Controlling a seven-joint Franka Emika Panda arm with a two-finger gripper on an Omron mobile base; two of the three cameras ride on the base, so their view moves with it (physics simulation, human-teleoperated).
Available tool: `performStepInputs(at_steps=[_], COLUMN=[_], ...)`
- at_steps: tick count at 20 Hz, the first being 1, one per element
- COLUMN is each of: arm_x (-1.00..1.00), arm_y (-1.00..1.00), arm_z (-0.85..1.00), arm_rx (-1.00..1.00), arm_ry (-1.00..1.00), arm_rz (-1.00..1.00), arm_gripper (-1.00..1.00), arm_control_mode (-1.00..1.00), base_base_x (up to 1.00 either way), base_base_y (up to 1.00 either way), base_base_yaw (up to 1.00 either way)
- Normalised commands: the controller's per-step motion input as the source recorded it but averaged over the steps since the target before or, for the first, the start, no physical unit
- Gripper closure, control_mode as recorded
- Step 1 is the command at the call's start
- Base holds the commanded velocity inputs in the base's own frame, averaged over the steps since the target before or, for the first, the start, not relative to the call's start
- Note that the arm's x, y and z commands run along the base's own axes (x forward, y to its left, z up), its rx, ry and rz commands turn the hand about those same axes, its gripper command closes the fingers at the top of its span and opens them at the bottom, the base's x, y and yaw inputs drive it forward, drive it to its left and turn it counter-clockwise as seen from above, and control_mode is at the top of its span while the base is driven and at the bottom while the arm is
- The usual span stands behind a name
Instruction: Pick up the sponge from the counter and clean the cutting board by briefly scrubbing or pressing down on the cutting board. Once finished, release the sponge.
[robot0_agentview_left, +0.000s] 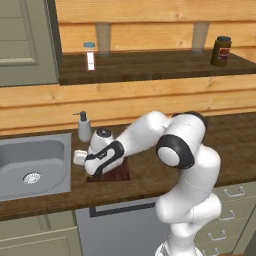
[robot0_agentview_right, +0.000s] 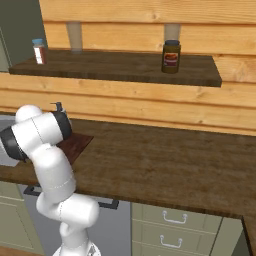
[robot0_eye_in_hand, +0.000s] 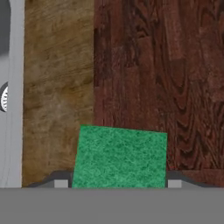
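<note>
While the arm hides it elsewhere, the tool (robot0_eye_in_hand: 118, 183) pinches the sponge (robot0_eye_in_hand: 120, 157) over the cutting board (robot0_eye_in_hand: 175, 87).

1. The left base view looks forward and down from behind the arm's left, over the counter (robot0_agentview_left: 145, 175) and sink (robot0_agentview_left: 32, 165).
2. The right base view faces the same counter (shelf above) from the other side.
3. The hand view sits close above the cutting board (robot0_eye_in_hand: 157, 83).
</note>
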Motion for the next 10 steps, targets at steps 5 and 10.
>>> performStepInputs(at_steps=[5,10], arm_x=[0.77,0.88], arm_y=[0.00,0.00], arm_z=[0.14,0.08], arm_rx=[0.00,0.00], arm_ry=[0.00,0.01], arm_rz=[-0.07,-0.06], arm_gripper=[1.00,1.00], arm_control_mode=[-1.00,-1.00], base_base_x=[0.00,0.00], base_base_y=[0.00,0.00], base_base_yaw=[0.00,0.00])
